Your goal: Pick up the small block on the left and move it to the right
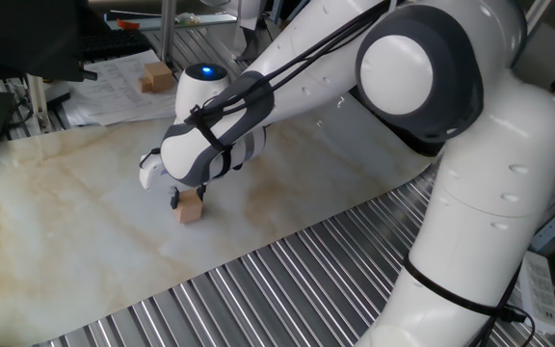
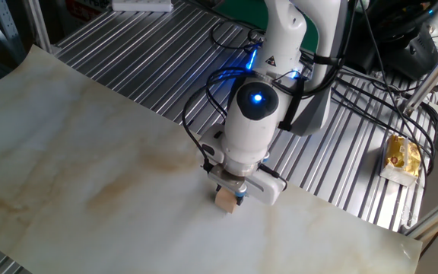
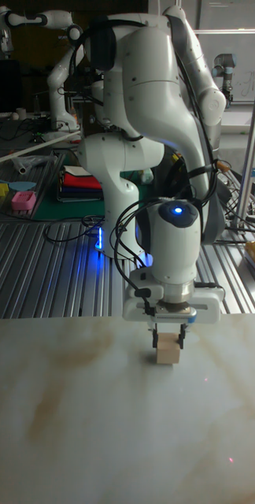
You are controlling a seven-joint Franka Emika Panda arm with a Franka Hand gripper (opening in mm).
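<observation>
The small block [image 3: 168, 352], a plain light-tan wooden cube, sits low in the middle of the tall fixed view, between the 2 dark fingertips of the white two-finger gripper [image 3: 168, 339], which stand close against its upper sides and look shut on it. In one fixed view the same cube [image 1: 191, 206] lies just left of the frame's centre under the gripper [image 1: 187, 198], and in the other fixed view it shows just below centre [image 2: 224, 201] beneath the white wrist. Its underside seems to touch, or ride only barely above, the pale marbled tabletop [image 3: 80, 425]; the pictures do not settle which. As a judgement, the grasp looks made and the carry is all but over: the cube is held near the middle of the marbled sheet, and the last of the lowering and the release, right about here, are left to do. Further out, a larger, more oblong tan wooden block [image 1: 156, 77] rests on papers at the upper left of one fixed view, well apart from the gripper. A ribbed metal surface [image 2: 166, 61] borders the marbled sheet in both fixed views.
</observation>
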